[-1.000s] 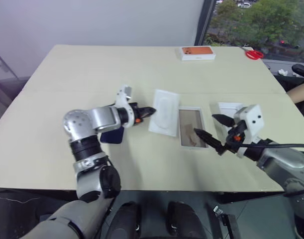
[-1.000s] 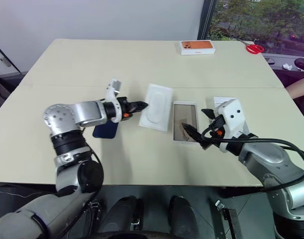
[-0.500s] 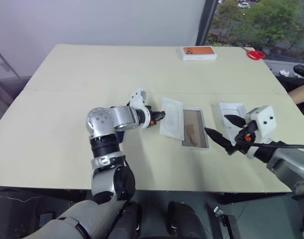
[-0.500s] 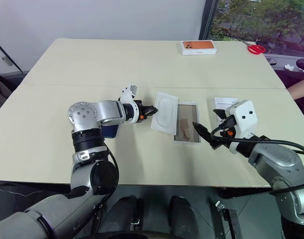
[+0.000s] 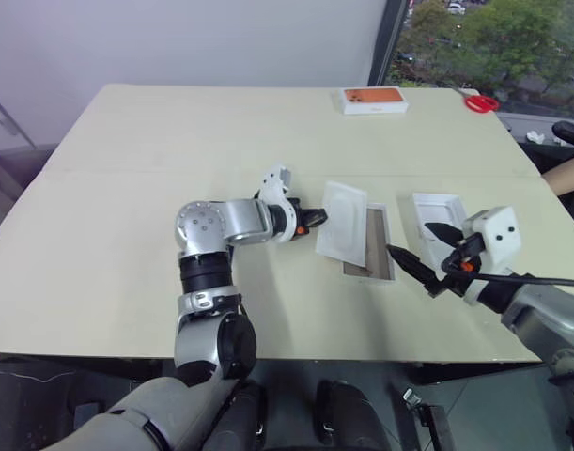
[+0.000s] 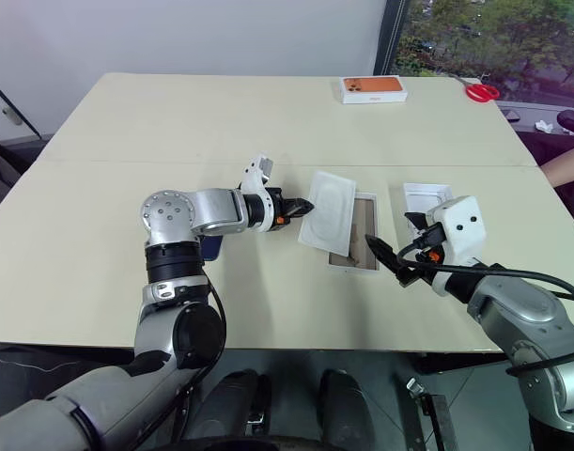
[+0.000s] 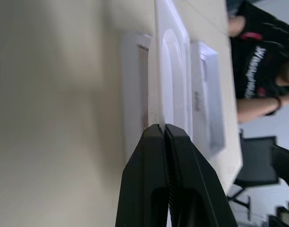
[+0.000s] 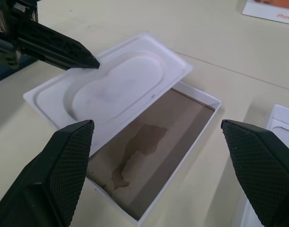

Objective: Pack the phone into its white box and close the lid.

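Left gripper (image 6: 306, 206), fingers together, carries the white insert (image 6: 328, 209) by its edge over the empty white box (image 8: 156, 151); right gripper (image 6: 391, 256) fingers apart; the phone (image 6: 209, 247) lies left on the tabletop (image 6: 127, 122), so the insert may block its slot.

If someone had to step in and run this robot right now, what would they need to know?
Left pincer: shut, its tips pinching the left edge of the thin white insert, which is partly over the white box.
Right pincer: open, holding nothing, poised beside the white box.
The phone: on the table, mostly hidden behind the left arm.
The lid: lying inside-up beside the box, on the robot's right.
Done: nothing packed yet; the box floor is partly covered by the insert.
Left: settle the insert, put the phone in the box, close the lid.
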